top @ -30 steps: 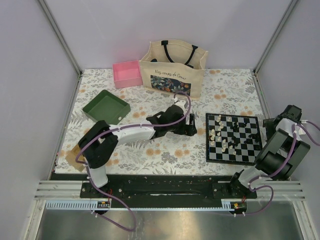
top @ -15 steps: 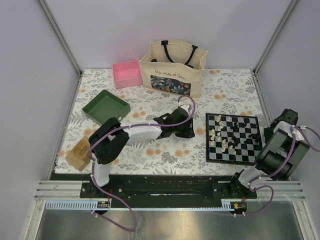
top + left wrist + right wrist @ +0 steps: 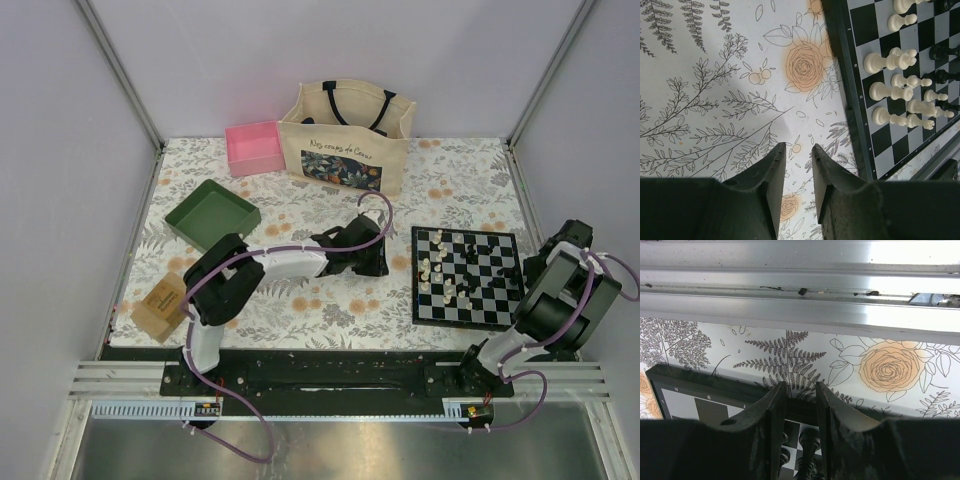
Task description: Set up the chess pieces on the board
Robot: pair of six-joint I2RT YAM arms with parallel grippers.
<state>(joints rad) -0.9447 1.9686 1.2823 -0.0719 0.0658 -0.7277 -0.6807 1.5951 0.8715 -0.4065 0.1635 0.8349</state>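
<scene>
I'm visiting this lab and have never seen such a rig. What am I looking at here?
Two robot arms, left and right, are bolted at the near edge of a floral table. One picture looks down from above; the other two come from a camera on each wrist, showing its own fingers. On the table sit a chessboard with white pieces and black pieces on it, a tote bag, a pink box, a green tray and a small brown box. The left gripper hovers beside the board, jaws slightly apart, empty. The right gripper is at the board's right edge above black pieces; whether it holds one is unclear.
</scene>
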